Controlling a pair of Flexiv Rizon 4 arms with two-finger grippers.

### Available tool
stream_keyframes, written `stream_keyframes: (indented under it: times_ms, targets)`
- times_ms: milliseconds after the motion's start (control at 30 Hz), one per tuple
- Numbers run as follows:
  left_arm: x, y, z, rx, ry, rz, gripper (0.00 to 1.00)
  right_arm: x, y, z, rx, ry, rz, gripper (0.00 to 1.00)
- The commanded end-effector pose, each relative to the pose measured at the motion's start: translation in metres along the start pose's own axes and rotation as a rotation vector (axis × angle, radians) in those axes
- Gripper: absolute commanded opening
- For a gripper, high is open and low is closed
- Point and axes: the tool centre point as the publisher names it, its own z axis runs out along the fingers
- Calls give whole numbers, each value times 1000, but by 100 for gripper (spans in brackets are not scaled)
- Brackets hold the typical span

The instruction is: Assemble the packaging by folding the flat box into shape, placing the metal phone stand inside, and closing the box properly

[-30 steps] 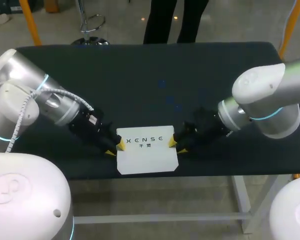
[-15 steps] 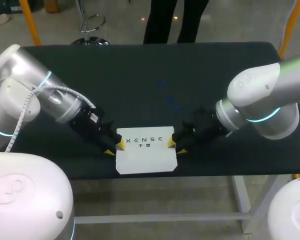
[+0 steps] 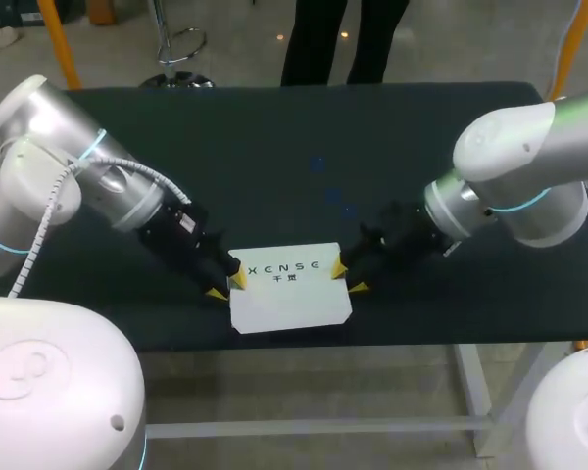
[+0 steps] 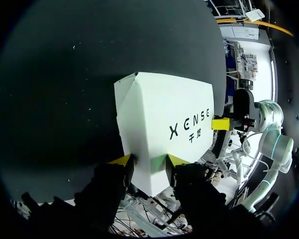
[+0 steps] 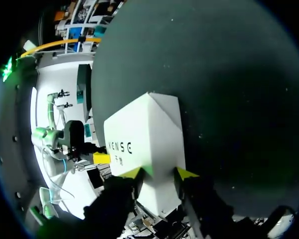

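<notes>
The box (image 3: 289,299) sat at the near edge of the table (image 3: 274,147), with the left claw (image 3: 226,286) and right claw (image 3: 349,278) clamping its opposite side edges.

Left gripper (image 4: 148,162) straddles one edge of the white box (image 4: 162,117), jaws seemingly touching both sides.

A rectangular table with a dark, matte black top (image 3: 274,127) fills the middle of the head view, its surface smooth and flat from edge to edge. A few small blue marks (image 3: 331,196) sit scattered on the dark top just right of its middle, near one another in a loose diagonal line. Under the near edge runs a white metal frame (image 3: 304,428) with an upright leg at the right.
</notes>
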Motion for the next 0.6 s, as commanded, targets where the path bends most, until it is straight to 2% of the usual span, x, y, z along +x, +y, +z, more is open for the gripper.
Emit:
stream_keyframes:
  times_ms: [33, 600]
  targets:
    - [5, -5, 1, -13, -8, -5, 44, 5, 3, 3, 18, -1, 3, 45]
    - [8, -11, -5, -50, -18, -34, 44, 13, 6, 3, 41, -17, 33, 45]
